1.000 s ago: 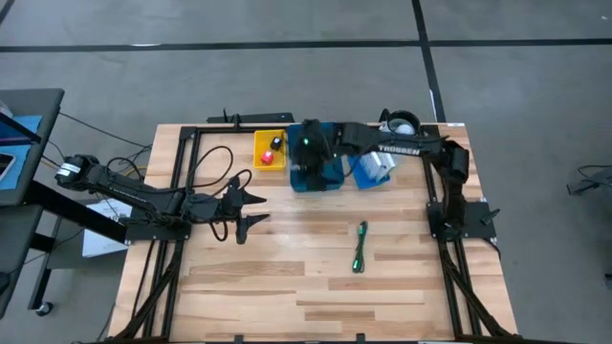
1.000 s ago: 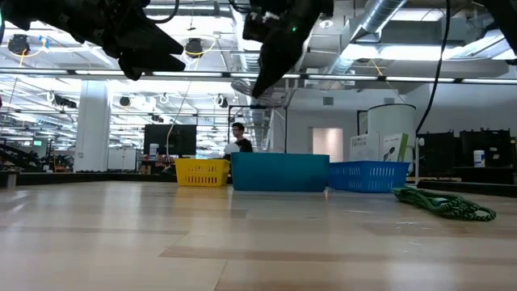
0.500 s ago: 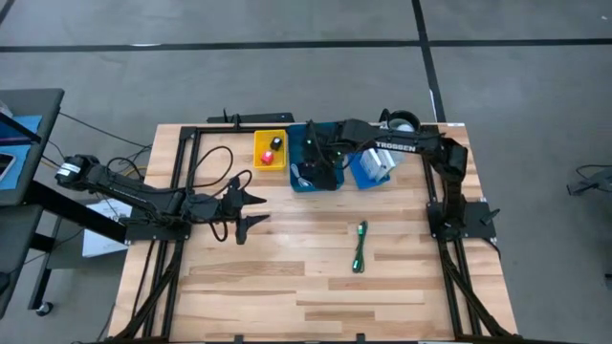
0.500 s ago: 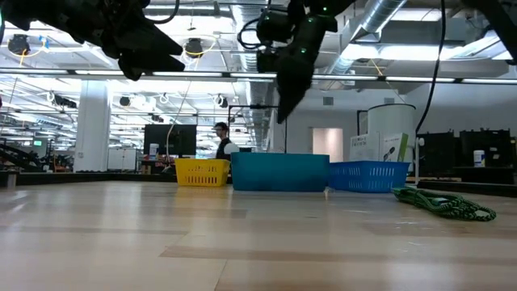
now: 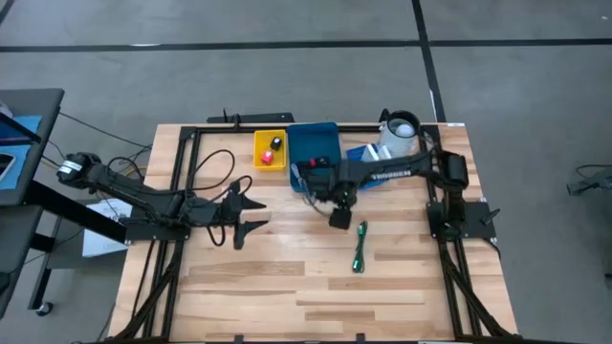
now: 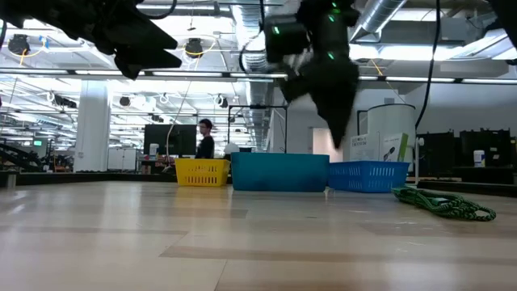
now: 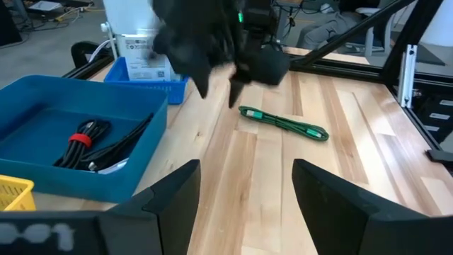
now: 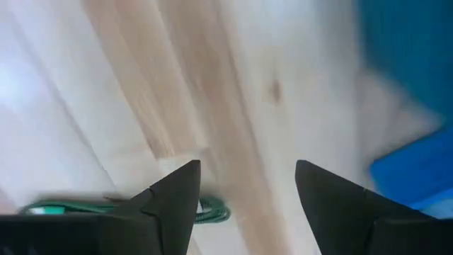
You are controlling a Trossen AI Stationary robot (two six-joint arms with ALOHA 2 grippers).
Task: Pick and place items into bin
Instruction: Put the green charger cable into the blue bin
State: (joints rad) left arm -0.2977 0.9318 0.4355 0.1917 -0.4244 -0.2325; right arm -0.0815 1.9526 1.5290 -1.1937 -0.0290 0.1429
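A green coiled cable lies loose on the wooden table, right of centre; it also shows in the left wrist view and the low view. My right gripper hangs open just to the far left of it, nothing between its fingers. The blue bin stands at the far middle, and a black cable bundle with a red tie lies on its floor. My left gripper waits open at the table's left, above the board.
A yellow bin with a red piece stands left of the blue bin. A blue basket with white boxes and a white cup stand to its right. Bare wood stretches toward the near edge.
My right gripper has left its place above the blue bin, swung toward the table's near edge and come down toward the green cable. The black bundle with the red tie now lies uncovered in the blue bin.
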